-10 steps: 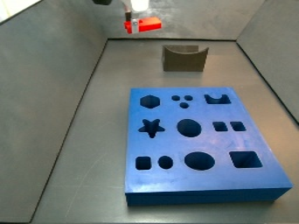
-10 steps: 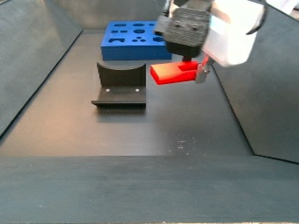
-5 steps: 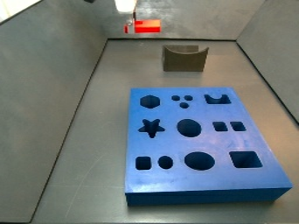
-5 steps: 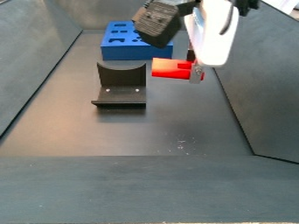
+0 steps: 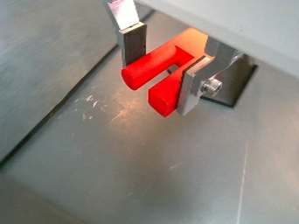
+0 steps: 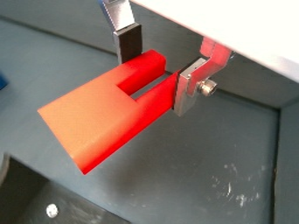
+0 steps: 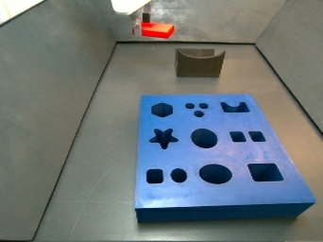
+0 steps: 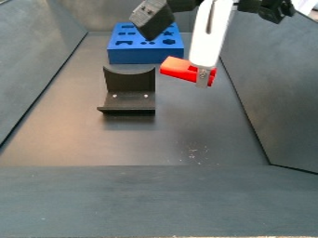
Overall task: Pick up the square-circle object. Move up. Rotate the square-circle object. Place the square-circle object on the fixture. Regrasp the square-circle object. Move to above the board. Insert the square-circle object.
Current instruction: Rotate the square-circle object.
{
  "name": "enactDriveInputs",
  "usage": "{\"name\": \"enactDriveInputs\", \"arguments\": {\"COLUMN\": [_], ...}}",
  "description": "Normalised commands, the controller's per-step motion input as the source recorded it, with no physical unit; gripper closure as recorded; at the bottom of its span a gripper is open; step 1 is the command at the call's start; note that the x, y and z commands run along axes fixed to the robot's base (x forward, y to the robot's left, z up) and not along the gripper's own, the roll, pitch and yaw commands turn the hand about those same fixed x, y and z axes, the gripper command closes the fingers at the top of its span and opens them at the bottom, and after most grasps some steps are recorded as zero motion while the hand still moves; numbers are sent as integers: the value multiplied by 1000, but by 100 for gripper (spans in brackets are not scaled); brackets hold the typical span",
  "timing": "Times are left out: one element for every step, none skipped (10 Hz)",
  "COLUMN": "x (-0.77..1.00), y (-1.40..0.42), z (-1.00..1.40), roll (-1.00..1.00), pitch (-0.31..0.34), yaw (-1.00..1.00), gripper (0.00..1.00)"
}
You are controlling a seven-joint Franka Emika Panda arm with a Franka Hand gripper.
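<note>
Clamped from both sides, the square-circle object [image 5: 159, 75] sits between the two silver fingers [image 6: 191, 80] of the gripper [image 5: 163, 63], its notched end held between the dark pads in both wrist views. In a side view the gripper [image 8: 195, 67] carries the red piece [image 8: 187, 71] in the air, above the grey floor [image 8: 149, 139] and just right of the fixture [image 8: 128, 88], with the board [image 8: 145, 43] farther back. In a side view the piece [image 7: 157, 30] hangs beyond the fixture [image 7: 198, 62], well apart from the board [image 7: 212, 153]
</note>
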Motion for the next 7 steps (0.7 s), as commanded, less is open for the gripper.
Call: {"name": "enactDriveInputs", "arguments": {"x": [-11,-11,-11,-11,-11,-11,-12], "y": [15,14,15,15,15,15,15], "z": [14,14,14,14,14,14,14], "roll": [1,1,1,1,1,1,1], "pitch": [-4,-4,-4,-5,-5,-5,-6], "yaw": [-1000,-1000,-1000,-1000,-1000,-1000,-1000], "gripper": [100,100,100,100,100,100,100]}}
